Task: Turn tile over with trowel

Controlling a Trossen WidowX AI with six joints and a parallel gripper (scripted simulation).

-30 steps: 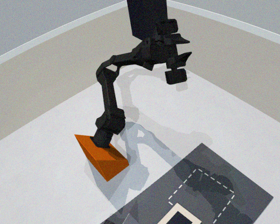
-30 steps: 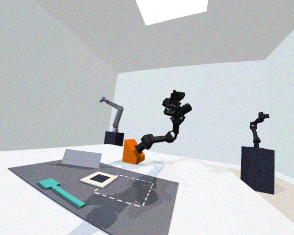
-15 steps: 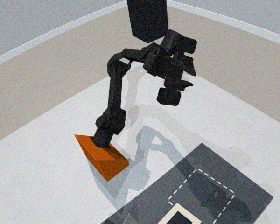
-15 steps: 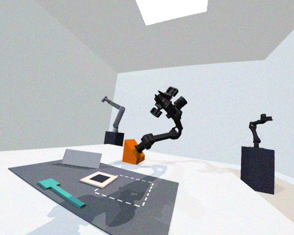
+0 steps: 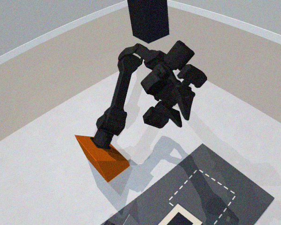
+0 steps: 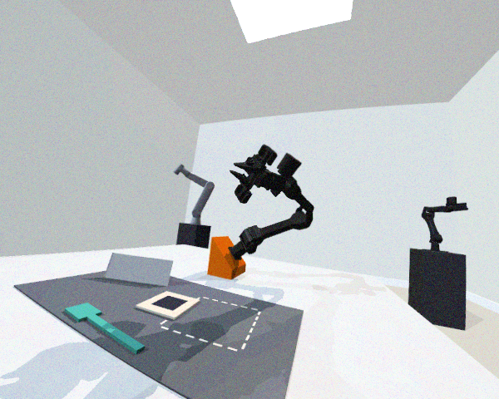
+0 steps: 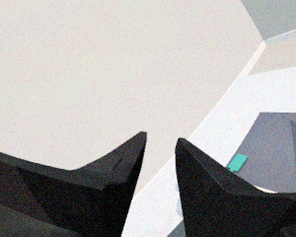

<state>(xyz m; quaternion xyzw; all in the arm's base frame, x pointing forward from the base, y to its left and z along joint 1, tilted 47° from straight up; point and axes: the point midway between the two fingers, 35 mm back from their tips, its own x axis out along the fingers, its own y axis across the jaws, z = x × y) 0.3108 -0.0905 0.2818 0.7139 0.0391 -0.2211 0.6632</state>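
My gripper (image 5: 184,123) (image 6: 233,168) (image 7: 161,140) is in the air, high above the table, its fingers slightly apart with nothing between them. The teal trowel (image 6: 106,327) (image 7: 238,162) lies flat near the mat's front left edge in the exterior view, its handle toward the lower right. In the wrist view only its blade end shows. The cream tile (image 5: 181,218) (image 6: 170,302) lies flat, its dark square facing up, over one corner of the dashed outline (image 5: 200,170) (image 6: 235,350) and mostly outside it. The top view cuts off the tile's lower part.
The dark grey mat (image 5: 252,193) (image 6: 275,326) (image 7: 266,143) lies on the table. A light grey slanted block (image 6: 139,269) stands on it behind the tile. My arm rises from an orange base (image 5: 111,169) (image 6: 220,262). Two other arms stand on dark pedestals in the background.
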